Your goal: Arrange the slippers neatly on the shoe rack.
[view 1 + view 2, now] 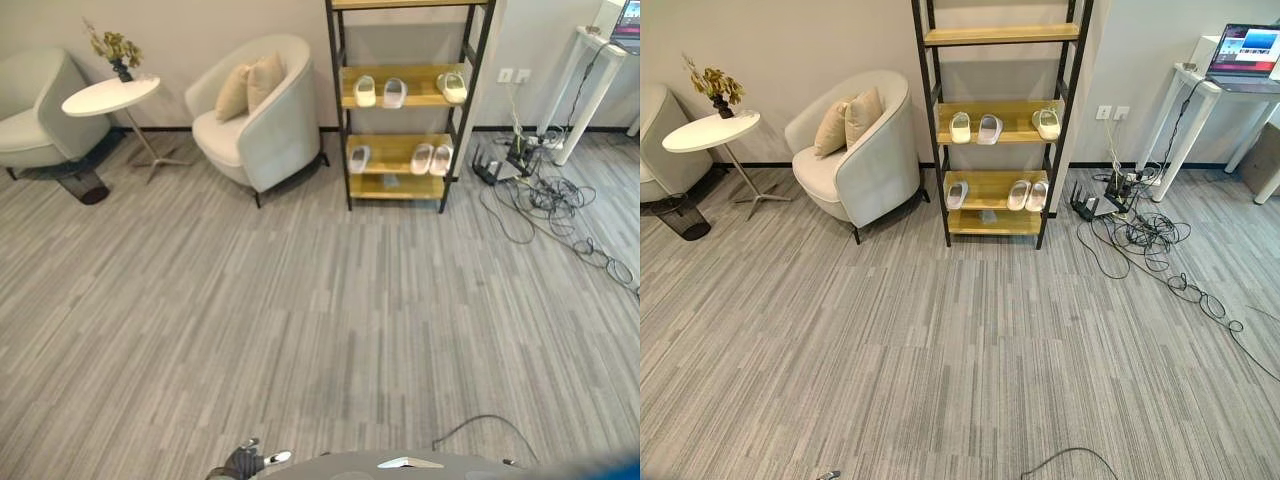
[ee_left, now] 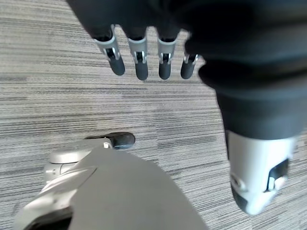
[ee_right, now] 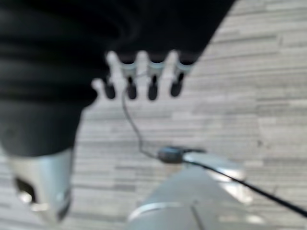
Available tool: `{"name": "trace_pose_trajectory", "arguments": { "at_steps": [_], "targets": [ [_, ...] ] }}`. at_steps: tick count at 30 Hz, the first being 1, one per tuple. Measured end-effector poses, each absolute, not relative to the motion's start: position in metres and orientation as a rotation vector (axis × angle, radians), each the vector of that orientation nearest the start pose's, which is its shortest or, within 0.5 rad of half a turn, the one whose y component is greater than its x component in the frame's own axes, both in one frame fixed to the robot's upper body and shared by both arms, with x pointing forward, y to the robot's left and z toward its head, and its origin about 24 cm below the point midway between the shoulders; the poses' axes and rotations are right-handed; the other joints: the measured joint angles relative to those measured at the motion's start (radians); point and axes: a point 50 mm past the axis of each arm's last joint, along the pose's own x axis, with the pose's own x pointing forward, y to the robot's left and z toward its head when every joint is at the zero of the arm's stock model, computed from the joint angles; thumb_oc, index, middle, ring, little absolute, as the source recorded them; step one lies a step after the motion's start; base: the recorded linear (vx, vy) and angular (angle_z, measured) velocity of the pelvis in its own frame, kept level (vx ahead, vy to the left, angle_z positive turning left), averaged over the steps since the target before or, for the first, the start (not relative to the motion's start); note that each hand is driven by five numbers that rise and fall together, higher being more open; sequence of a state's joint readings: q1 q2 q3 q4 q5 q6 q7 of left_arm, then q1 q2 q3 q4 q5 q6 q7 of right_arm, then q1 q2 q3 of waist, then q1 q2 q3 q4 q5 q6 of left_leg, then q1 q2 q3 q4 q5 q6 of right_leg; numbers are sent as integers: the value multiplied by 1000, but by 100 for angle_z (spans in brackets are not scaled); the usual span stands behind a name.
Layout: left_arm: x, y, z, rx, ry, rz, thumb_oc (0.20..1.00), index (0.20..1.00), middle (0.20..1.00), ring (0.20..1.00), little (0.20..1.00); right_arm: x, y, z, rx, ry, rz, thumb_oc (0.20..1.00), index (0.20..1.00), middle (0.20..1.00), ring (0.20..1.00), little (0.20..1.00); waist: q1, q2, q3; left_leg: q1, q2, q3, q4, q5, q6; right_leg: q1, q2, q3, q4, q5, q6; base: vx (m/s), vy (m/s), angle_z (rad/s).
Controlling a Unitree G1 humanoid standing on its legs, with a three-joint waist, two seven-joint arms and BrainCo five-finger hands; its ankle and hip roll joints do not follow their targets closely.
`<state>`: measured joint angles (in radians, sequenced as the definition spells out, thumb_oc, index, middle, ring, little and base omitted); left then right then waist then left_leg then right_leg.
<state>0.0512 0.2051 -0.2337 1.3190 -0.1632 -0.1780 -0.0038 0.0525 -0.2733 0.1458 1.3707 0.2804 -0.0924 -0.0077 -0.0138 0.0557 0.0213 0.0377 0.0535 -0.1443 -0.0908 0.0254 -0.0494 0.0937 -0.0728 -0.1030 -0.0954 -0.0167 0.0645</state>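
- Pale slippers sit on the shoe rack (image 1: pixel 930 150), a black-framed stand with wooden shelves against the far wall.
- On the middle shelf (image 1: pixel 1015 131), a white slipper (image 1: pixel 960 127) and a lilac-tinted slipper (image 1: pixel 989 129) lie just beside each other at the left; another white slipper (image 1: pixel 1047 123) lies apart at the right end.
- On the lower shelf (image 1: pixel 985 186), a single slipper (image 1: pixel 957 194) lies at the left and a close pair of slippers (image 1: pixel 1027 195) at the right.
- The left hand (image 2: pixel 144 57) hangs over the grey striped floor (image 1: pixel 300 330), fingers straight and loose, holding nothing.
- The right hand (image 3: pixel 144 76) likewise hangs above the floor with fingers extended and empty.
- A cream armchair (image 1: pixel 855 160) with two cushions stands left of the rack; a round white side table (image 1: pixel 710 131) with a small plant stands further left.
- Tangled cables (image 1: pixel 1150 245) lie on the floor to the rack's right.
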Motion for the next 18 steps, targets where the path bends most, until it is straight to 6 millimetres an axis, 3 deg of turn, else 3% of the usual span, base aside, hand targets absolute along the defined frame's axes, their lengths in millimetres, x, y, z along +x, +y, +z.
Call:
{"name": "trace_pose_trajectory", "arguments": {
  "at_steps": [18],
  "targets": [
    [59,213,-170,236,1223,-32,1000,1000,1000,1000,1000,42,-240,-168,-99,1321,-221,1000,1000,1000,1000,1000,-1,-11,3,13,2,1,0,0,0,13,2,1,0,0,0,5,-14,0]
  ]
}}
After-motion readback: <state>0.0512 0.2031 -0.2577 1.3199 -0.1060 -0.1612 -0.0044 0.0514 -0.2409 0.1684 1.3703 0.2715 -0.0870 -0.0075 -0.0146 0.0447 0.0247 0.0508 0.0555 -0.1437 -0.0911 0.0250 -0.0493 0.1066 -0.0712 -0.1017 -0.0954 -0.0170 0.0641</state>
